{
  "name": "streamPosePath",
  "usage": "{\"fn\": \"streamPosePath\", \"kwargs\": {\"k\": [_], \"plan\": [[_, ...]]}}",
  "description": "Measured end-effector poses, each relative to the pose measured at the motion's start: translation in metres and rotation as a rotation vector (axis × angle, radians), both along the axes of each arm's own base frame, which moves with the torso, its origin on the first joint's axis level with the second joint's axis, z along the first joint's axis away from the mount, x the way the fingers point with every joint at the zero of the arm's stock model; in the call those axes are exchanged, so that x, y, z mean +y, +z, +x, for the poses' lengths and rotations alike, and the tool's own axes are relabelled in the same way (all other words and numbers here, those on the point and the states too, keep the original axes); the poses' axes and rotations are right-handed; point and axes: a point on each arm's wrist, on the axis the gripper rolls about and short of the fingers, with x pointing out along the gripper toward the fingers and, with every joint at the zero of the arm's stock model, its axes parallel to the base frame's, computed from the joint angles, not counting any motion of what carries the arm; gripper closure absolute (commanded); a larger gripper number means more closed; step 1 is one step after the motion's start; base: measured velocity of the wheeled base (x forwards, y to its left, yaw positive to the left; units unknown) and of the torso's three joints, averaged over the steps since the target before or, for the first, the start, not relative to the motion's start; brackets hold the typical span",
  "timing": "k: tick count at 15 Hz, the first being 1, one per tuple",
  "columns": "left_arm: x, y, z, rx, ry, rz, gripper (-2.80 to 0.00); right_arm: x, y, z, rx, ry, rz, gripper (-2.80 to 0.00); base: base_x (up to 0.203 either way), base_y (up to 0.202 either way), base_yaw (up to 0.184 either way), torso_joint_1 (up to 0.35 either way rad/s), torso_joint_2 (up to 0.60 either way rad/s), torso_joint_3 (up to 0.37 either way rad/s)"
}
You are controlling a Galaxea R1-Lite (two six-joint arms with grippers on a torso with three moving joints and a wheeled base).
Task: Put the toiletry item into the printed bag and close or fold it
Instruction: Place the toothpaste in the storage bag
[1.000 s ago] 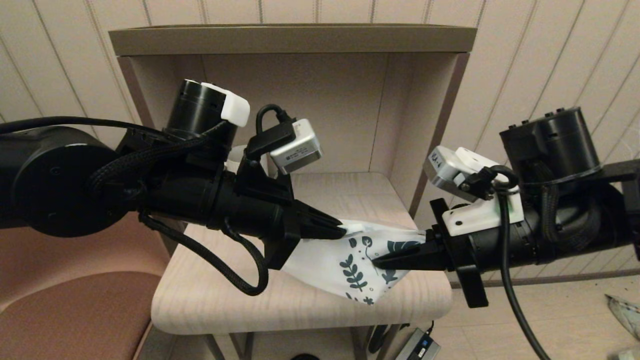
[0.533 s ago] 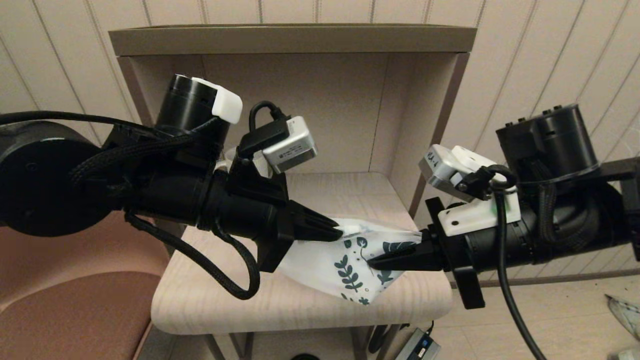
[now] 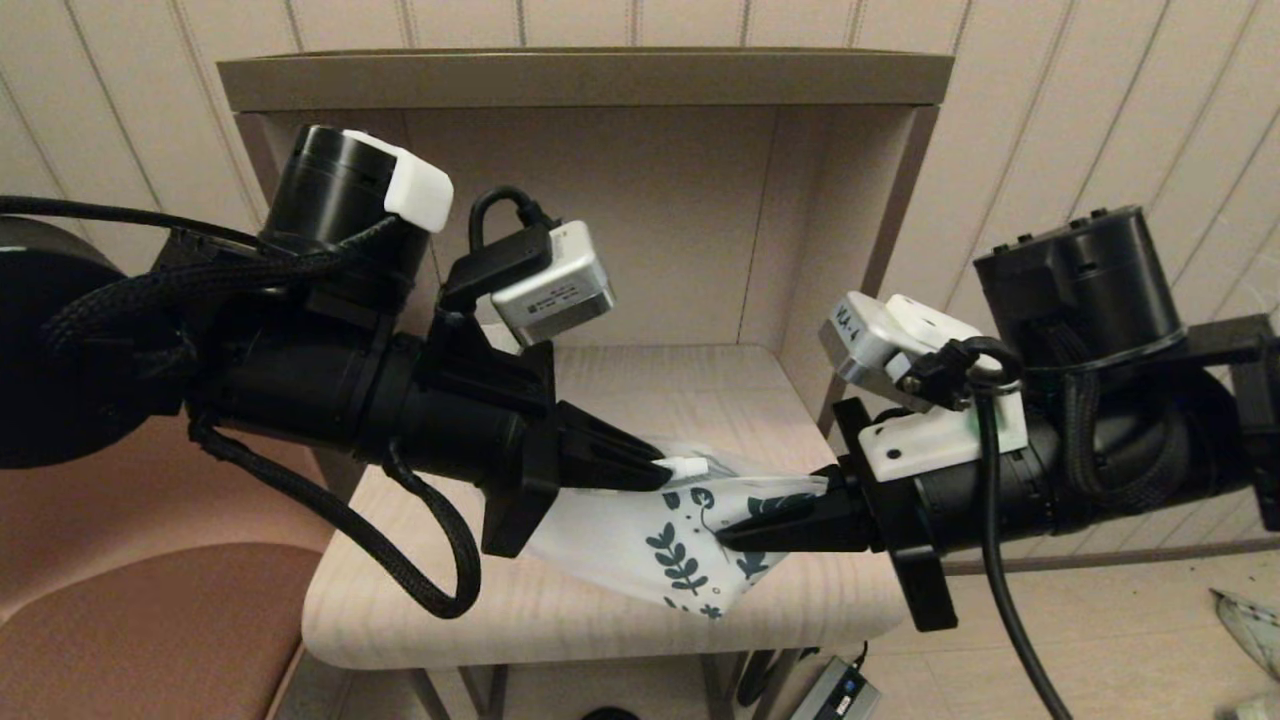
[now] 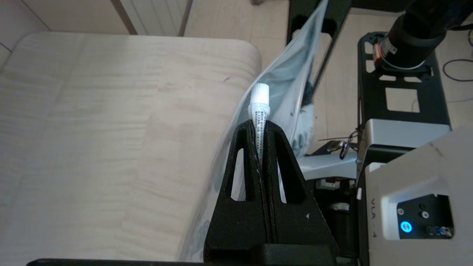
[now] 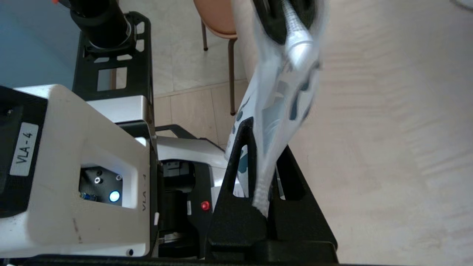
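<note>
Both arms have shifted toward the robot's left and slightly up since the earlier head frames, carrying the printed bag (image 3: 665,525) with them; the bag now hangs further left over the wooden seat (image 3: 560,610). Head view: left gripper (image 3: 660,468) reaches in from the left, fingers closed on the toiletry item (image 3: 686,467), whose white end pokes out at the bag's upper edge. Right gripper (image 3: 722,538) comes in from the right, nearly level, fingers pinched on the bag's leaf-printed end. Bag is held up between the two grippers, lower corner drooping just above the seat. Behind is a beige open shelf unit (image 3: 590,80) against a panelled wall, a brown chair (image 3: 140,630) at lower left. Left wrist view: left gripper (image 4: 260,127) fingers together, clamped on the toiletry item (image 4: 258,105), cap end sticking out past the tips, touching the translucent printed bag (image 4: 292,81) beside it; the wooden seat (image 4: 111,129) lies beyond. Right wrist view: right gripper (image 5: 264,155) fingers clamped on the printed bag (image 5: 281,103) edge, bag stretching away and blurred at the far end; the wooden seat (image 5: 388,147) on one side, tiled floor (image 5: 184,74) on the other.
</note>
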Motion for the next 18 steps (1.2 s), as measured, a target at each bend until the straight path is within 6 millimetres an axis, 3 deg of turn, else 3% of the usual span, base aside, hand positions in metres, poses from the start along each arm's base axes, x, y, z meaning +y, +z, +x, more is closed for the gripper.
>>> {"fn": "streamPosePath", "kwargs": {"k": [16, 17, 18], "plan": [[0.008, 0.006, -0.01, 0.032, -0.049, 0.031, 0.0, -0.002, 0.013, -0.014, -0.04, 0.029, 0.029, 0.0, 0.0, 0.0, 0.0, 0.0, 0.0, 0.0], [0.008, 0.007, -0.01, 0.029, -0.049, 0.029, -2.8, -0.002, 0.013, -0.014, -0.04, 0.029, 0.029, 0.0, 0.0, 0.0, 0.0, 0.0, 0.0, 0.0], [0.007, 0.009, -0.01, 0.025, -0.048, 0.024, -2.8, -0.002, 0.013, -0.014, -0.04, 0.029, 0.029, 0.0, 0.0, 0.0, 0.0, 0.0, 0.0, 0.0]]}}
